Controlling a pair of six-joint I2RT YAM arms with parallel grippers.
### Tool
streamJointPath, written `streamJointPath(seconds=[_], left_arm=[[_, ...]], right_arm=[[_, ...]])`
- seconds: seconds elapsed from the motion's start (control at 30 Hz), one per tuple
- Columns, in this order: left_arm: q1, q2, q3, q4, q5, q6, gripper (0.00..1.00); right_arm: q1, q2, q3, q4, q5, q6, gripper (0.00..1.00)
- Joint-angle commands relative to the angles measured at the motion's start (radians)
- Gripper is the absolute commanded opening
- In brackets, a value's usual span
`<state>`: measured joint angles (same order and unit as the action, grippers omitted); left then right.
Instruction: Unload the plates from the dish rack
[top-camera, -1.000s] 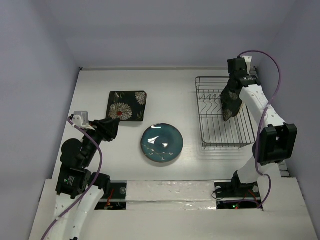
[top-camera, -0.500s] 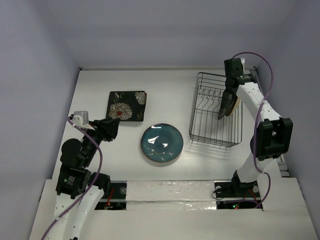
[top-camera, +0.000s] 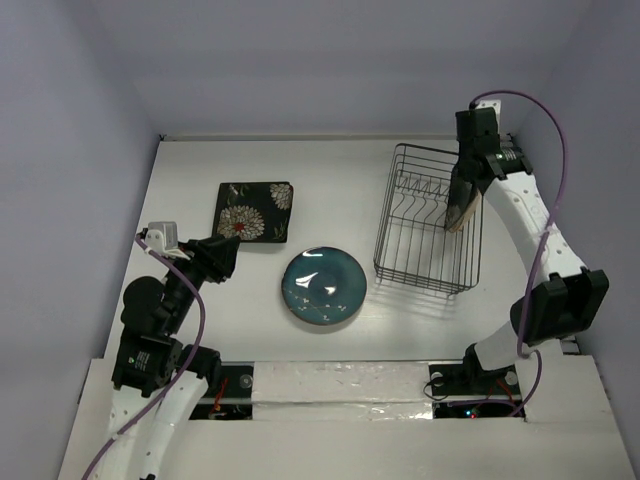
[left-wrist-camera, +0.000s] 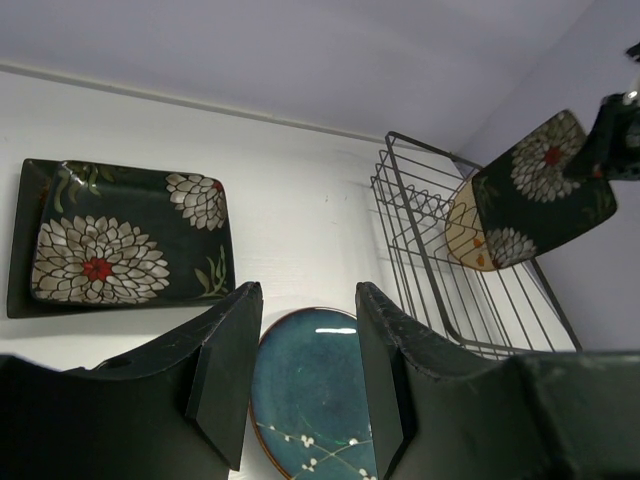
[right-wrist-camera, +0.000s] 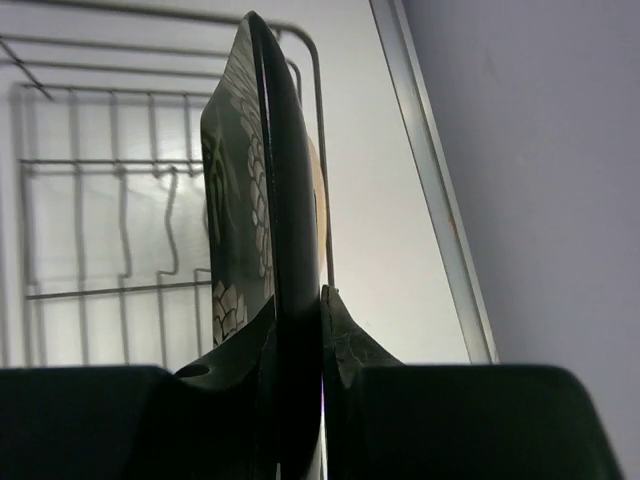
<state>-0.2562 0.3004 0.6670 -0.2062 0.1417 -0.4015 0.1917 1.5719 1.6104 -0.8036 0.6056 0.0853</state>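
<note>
The step in hand is the lifting of one plate out of the dish rack (top-camera: 420, 245). The right hand (right-wrist-camera: 298, 310) is clenched on the edge of a square plate (right-wrist-camera: 270, 200), one finger on each face, and holds it on edge over the right side of the dish rack. The left wrist view shows its black, white-flowered face (left-wrist-camera: 545, 185) raised above the wires, tilted. Whether its lowest corner is clear of the dish rack I cannot tell.

Inside the dish rack, just beside the held plate, a cream plate (left-wrist-camera: 460, 235) leans among the wires. That one is not yet unloaded.

Three plates already lie on the surface (top-camera: 330, 180), to the left of the dish rack. The round teal plate (top-camera: 323, 287) is nearer to it. The two square ones lie stacked, the top one face up, further left. The left hand (left-wrist-camera: 308, 330) hangs well left of the dish rack with its fingers spread and grasps nothing.

The next move, as I judge it, calls for a straight rise until the plate's lower edge clears the rim. Then the plate goes left to a bare spot on the surface and must be turned flat before release. The risk is a corner that catches a wire and drags the dish rack, or that knocks the cream plate.
</note>
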Motion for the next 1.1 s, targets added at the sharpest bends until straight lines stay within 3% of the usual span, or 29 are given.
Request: streamJointPath(seconds=[0.0,0.23,0.47,0.67,0.9,1.07], left_arm=[[-0.005,0.019,-0.006,0.051,0.006,0.004,0.39],[0.005,0.022,-0.007,0.053,0.009,0.004,0.39],[0.005,0.025,-0.006,0.051,0.006,0.004,0.39],[0.005,0.029,-0.004,0.05,0.004,0.004,0.39],[0.005,0.023,-0.004,0.047,0.002,0.004,0.39],[0.005,0.022,-0.004,0.047,0.001,0.004,0.39]], right_arm=[[0.046,-0.121,0.125,0.073,0.021,-0.016,0.0],[0.172,-0.24,0.088,0.194,-0.182,0.088,0.0],[0.353,-0.222,-0.151,0.698,-0.449,0.368,0.0],[0.488,-0.003,-0.155,1.021,-0.492,0.652,0.0],[0.572,0.308,-0.003,1.152,-0.458,0.879,0.0],[0.592,0.479,0.097,1.153,-0.461,0.979,0.0]])
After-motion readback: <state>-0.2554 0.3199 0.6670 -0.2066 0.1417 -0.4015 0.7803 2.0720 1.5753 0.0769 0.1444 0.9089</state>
